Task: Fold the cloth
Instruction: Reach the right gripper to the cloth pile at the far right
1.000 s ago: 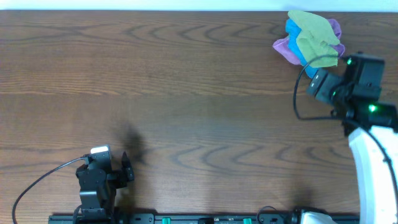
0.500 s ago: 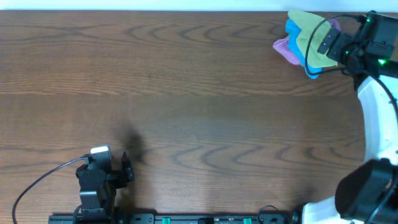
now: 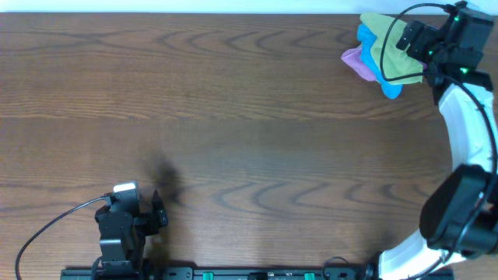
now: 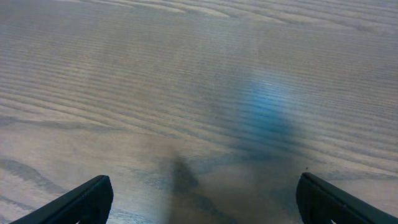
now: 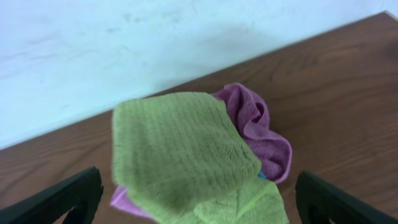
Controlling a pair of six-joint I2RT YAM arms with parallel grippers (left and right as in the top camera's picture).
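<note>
Right gripper point(image 5: 199, 186), jaws spread and empty, hovers at the wooden table's point(image 3: 233, 93) far right corner; left gripper point(image 4: 204, 186), likewise spread, idles near the front edge. Lime-green cloth point(image 5: 180, 149) lies rumpled atop purple cloth point(image 5: 261, 130) and blue cloth point(image 3: 367, 36). Nothing grasped, nothing folded: whole task remains.

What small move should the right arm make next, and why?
Probably lower the right gripper onto the lime cloth and close on its top layer. Its jaws stand open above the cloth, which lies crumpled on the purple cloth and the blue cloth.
</note>
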